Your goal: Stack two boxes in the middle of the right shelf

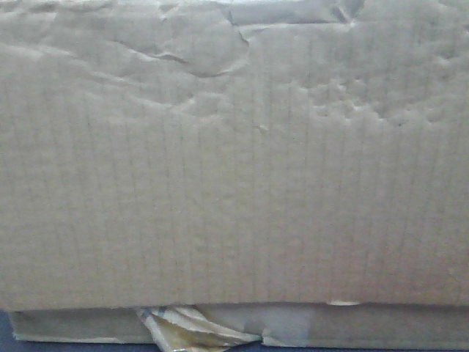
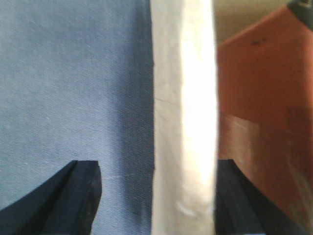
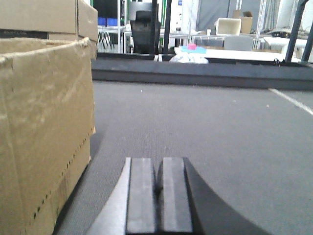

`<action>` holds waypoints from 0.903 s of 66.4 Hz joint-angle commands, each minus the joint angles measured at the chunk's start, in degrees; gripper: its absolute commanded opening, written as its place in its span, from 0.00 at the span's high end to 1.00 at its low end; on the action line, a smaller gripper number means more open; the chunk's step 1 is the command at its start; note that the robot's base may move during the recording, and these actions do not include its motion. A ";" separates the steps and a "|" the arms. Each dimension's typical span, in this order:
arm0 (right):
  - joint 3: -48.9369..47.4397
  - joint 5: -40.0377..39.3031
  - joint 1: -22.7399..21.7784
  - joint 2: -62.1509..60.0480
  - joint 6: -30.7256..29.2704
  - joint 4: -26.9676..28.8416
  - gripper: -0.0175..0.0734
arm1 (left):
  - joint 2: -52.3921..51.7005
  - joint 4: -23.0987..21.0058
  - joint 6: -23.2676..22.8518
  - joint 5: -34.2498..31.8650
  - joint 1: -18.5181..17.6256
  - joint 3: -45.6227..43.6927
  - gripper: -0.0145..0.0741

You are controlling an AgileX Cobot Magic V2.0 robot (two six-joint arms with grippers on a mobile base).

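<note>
Right wrist view first: the right gripper (image 3: 157,196) sits low over a grey, felt-like surface (image 3: 205,127), its two black pads pressed together with nothing between them. Just to its left, not touching, stands a tan box (image 3: 39,137) with a line of perforations down its side. A second tan box (image 3: 39,14) shows above and behind it; I cannot tell whether it rests on top. Two boxes here, then, both left of the claw.

The grey surface runs on to a dark raised rim (image 3: 195,73). Beyond it is a workshop room with one black chair (image 3: 144,29), a white table (image 3: 234,54) carrying a small pink thing (image 3: 191,46), and one far carton (image 3: 246,19).

Over to the left gripper (image 2: 159,169): the jaws stand apart. A pale, bright strip (image 2: 183,98) runs upright between them, tight against the right-hand finger, with a clear gap to the other. It is too blurred to name. Blue-grey cloth (image 2: 73,73) lies on one side and an orange-brown surface (image 2: 264,98) on the other.

The front camera is filled with cardboard. The big box (image 1: 234,169), creased and dimpled, lies directly on the thin box (image 1: 381,326), which has crumpled glossy tape (image 1: 190,330) on its front edge. That is two boxes, stacked, with a sliver of dark blue below. No shelf board shows in any view.
</note>
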 commanded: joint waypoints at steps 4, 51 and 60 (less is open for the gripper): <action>-0.02 -6.87 -0.27 -0.16 -0.15 0.15 0.99 | -0.12 0.41 0.03 -0.11 0.08 -0.09 0.43; -42.44 46.07 -0.27 35.37 9.77 0.15 0.99 | -0.12 0.20 0.03 -0.11 0.08 -0.09 0.43; -48.25 52.74 -0.27 46.86 9.77 0.15 0.99 | -0.12 0.20 0.03 -0.11 0.08 -0.09 0.43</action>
